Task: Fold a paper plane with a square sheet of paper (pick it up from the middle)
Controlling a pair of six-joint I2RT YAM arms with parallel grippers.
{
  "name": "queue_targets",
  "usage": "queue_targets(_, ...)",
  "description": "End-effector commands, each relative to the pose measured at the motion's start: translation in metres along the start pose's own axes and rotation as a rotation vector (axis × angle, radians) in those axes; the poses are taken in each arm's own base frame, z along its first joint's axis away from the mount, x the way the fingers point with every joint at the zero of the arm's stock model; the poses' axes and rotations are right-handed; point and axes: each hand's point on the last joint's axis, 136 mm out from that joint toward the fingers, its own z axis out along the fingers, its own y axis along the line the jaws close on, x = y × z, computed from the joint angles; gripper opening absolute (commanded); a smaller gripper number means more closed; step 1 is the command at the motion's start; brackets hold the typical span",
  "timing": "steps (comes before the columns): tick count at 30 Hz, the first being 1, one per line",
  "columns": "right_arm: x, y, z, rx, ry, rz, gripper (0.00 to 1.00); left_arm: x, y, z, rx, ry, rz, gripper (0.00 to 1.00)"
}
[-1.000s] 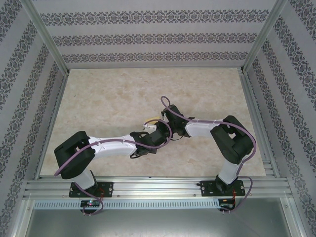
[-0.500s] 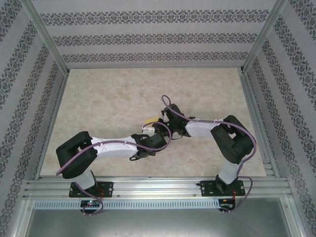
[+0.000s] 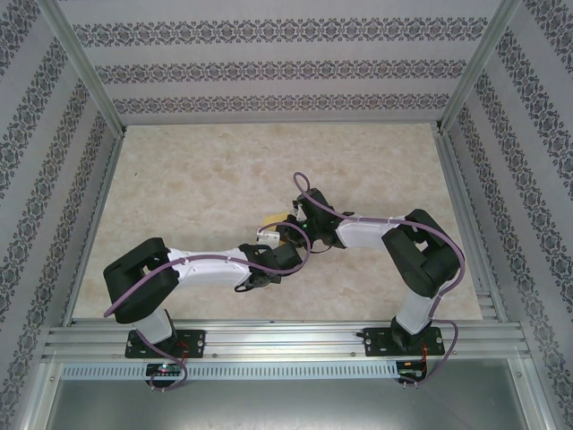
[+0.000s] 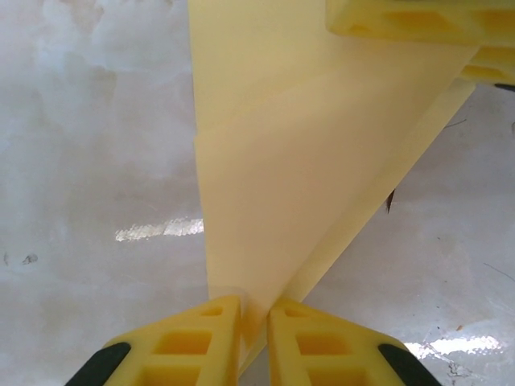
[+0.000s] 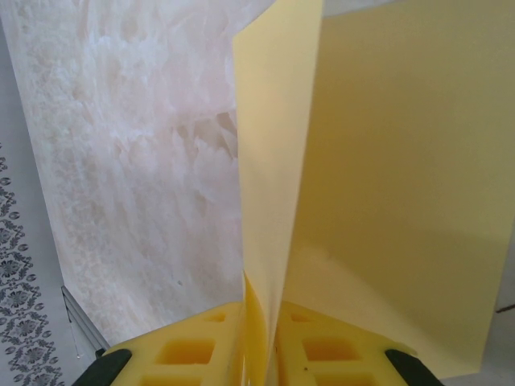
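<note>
- You have the left tool [image 4: 256,322] at bottom centre of its wrist view, pinching the narrow tip of the sheet of paper [image 4: 298,161].
- Sheet's long axis runs and widens toward upper right, over the desk [image 4: 88,161].
- Right tool [image 5: 259,322] pinches the far end.

A marbled beige table [image 3: 206,170] — patterned walls [image 3: 277,63] and aluminium rails [image 3: 286,336] around it.

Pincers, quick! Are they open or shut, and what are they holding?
Left pincer: shut on the folded yellow paper.
Right pincer: shut on the same paper.
</note>
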Motion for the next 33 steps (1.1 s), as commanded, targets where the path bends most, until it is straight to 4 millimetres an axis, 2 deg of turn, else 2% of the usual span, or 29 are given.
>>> queue_targets(1, -0.006, 0.011, -0.006, -0.031, -0.014, -0.021, 0.18, 0.004, 0.007, 0.001, -0.037, -0.011, 0.015, 0.15)
queue_targets(15, -0.006, 0.012, -0.011, -0.023, -0.019, -0.034, 0.19, 0.001, 0.009, 0.0, 0.027, -0.019, -0.008, 0.07)
queue_targets(20, -0.009, 0.013, -0.02, -0.017, -0.039, -0.052, 0.24, -0.007, -0.001, -0.009, 0.183, -0.035, -0.033, 0.07)
queue_targets(26, -0.015, 0.014, -0.041, -0.022, -0.094, -0.08, 0.36, -0.018, -0.009, -0.021, 0.418, -0.013, -0.095, 0.07)
queue_targets(30, -0.017, 0.019, -0.052, -0.04, -0.124, -0.11, 0.38, -0.022, -0.008, -0.022, 0.532, 0.015, -0.145, 0.07)
queue_targets(33, -0.016, 0.024, -0.052, -0.066, -0.117, -0.13, 0.39, -0.022, -0.008, -0.019, 0.598, 0.036, -0.178, 0.07)
